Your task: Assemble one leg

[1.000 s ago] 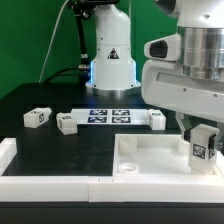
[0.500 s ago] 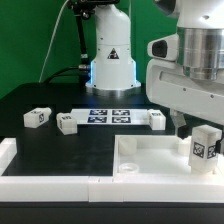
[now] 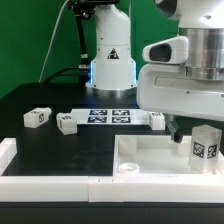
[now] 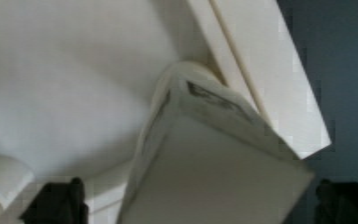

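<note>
Black tabletop before a green wall fills the exterior view. In the wrist view, two dark fingers are apart, with a white leg's top below and between them; no touch is visible. In the exterior view, the gripper hangs just above the tray, one dark fingertip visible below the arm's white body. The leg stands upright in the tray's corner toward the exterior view's right, tag facing the camera, beside the gripper. Farther back lies the marker board, with one more leg at its right end, another at its left, and a third further left.
</note>
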Robot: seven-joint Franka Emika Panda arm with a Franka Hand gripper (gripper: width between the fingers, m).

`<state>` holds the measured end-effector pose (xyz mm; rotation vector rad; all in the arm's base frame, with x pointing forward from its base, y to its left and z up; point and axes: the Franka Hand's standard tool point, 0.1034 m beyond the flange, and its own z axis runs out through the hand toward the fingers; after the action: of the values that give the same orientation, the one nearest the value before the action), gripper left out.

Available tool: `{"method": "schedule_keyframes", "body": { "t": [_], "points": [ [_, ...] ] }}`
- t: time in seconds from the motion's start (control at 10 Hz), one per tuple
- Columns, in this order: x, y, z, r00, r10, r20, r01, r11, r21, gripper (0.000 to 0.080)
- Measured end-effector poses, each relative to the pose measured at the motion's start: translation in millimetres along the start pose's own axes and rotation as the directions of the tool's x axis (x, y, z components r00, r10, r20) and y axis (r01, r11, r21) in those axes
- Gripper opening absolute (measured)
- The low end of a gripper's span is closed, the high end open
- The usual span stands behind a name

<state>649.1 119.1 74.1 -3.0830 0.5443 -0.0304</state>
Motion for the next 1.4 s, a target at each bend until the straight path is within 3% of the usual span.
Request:
{"method": "schedule_keyframes", "body": {
  "t": [0.3,0.5,0.8,0.9,1.1,1.2,1.3,1.4],
  "points": [
    [-0.7,-1.2,0.1,0.965,-0.261,-0.001,0.261,0.965,-0.005,0.0649],
    [0.0,0.1,0.0,0.873,-0.487,0.000,0.487,0.873,-0.019,0.0649],
    [1.9,-0.5,-2.4,0.743,-0.669,0.005,0.669,0.742,-0.035,0.0649],
    [2.1,0.0,-1.9,0.742,-0.671,0.006,0.670,0.741,-0.035,0.0649],
    [2.1,0.3,-1.6,0.743,-0.669,0.006,0.669,0.743,-0.035,0.0425],
    [2.0,0.2,-1.5,0.753,-0.658,0.006,0.658,0.752,-0.034,0.0425],
    [1.9,0.5,-1.1,0.757,-0.653,0.006,0.653,0.757,-0.034,0.0290],
    [1.8,0.5,-1.1,0.787,-0.617,0.004,0.616,0.787,-0.034,0.0290]
  ]
}}
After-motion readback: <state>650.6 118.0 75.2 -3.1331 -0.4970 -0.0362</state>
